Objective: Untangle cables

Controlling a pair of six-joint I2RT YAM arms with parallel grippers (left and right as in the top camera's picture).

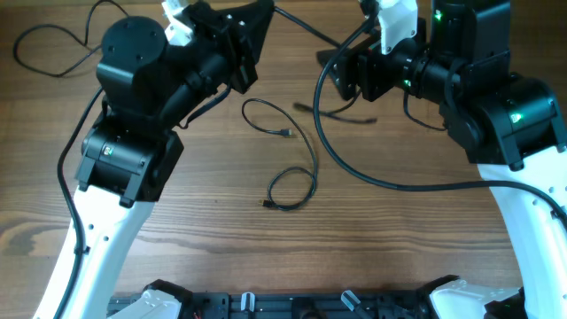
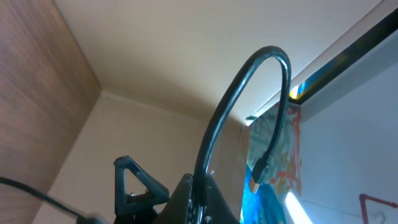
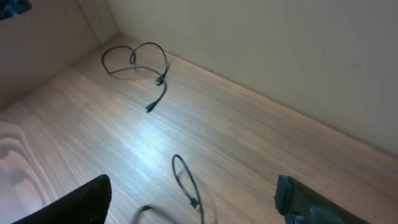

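Note:
Several thin black cables lie apart on the wooden table. One cable [image 1: 292, 164] curls in loops at the centre, and its loop [image 3: 185, 179] shows on the table below my right gripper [image 3: 193, 208], which stands open with a cable between its fingers [image 3: 311, 202]. Another cable [image 1: 49, 44] lies at the far left, also visible as a looped cable [image 3: 137, 59] far off in the right wrist view. My left gripper [image 2: 202, 202] is raised and shut on a cable [image 2: 239, 93] that arcs upward, its plug end [image 2: 261, 169] hanging free. Overhead, that held cable [image 1: 306, 27] runs from the left gripper [image 1: 260, 22] toward the right gripper [image 1: 341, 75].
A short dark cord [image 1: 341, 113] lies just under the right gripper. The right arm's thick wire [image 1: 390, 182] sweeps across the table's right half. Both arm bases [image 1: 124, 159] stand at the sides. A wall [image 3: 280, 56] borders the table's far edge.

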